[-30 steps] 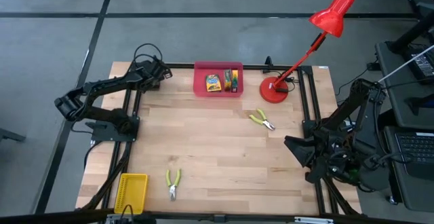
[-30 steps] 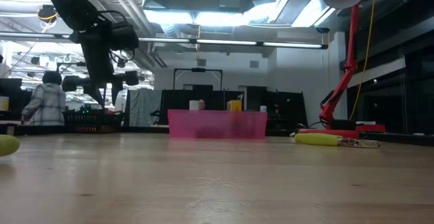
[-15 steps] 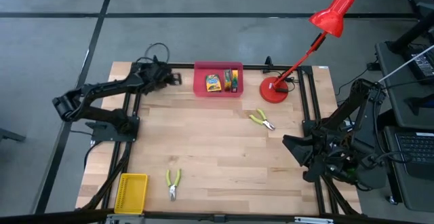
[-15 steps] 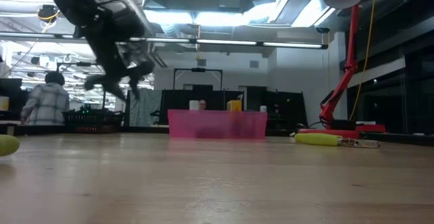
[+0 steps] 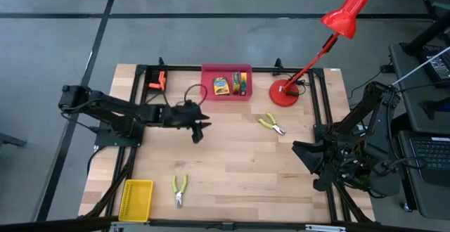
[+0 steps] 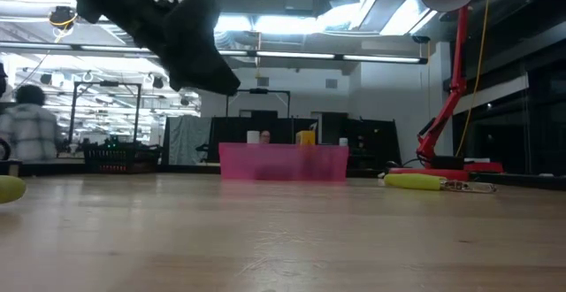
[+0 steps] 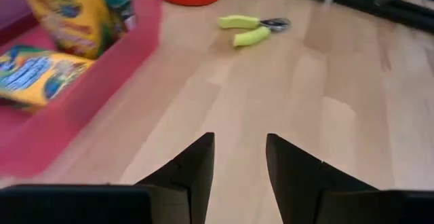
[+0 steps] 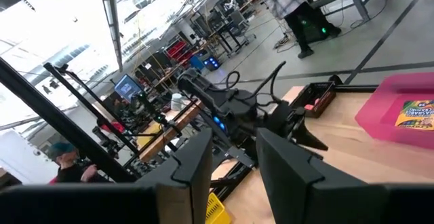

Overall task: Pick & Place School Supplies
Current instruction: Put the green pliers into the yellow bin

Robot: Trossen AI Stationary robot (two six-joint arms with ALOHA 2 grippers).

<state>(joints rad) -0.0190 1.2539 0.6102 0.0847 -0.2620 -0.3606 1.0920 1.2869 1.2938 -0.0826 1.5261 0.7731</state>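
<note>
While left claw [image 5: 200, 132] open, crayon boxes [image 5: 230, 84] near.

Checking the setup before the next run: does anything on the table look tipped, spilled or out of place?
Mostly tidy. In the pink bin, two crayon boxes stand side by side, and a third lies flat. Both pliers lie loose on the wood.

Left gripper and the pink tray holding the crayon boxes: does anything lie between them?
No. In the high view, only bare wood separates the left gripper from the pink tray; the left wrist view shows the same beside the crayon boxes.
</note>
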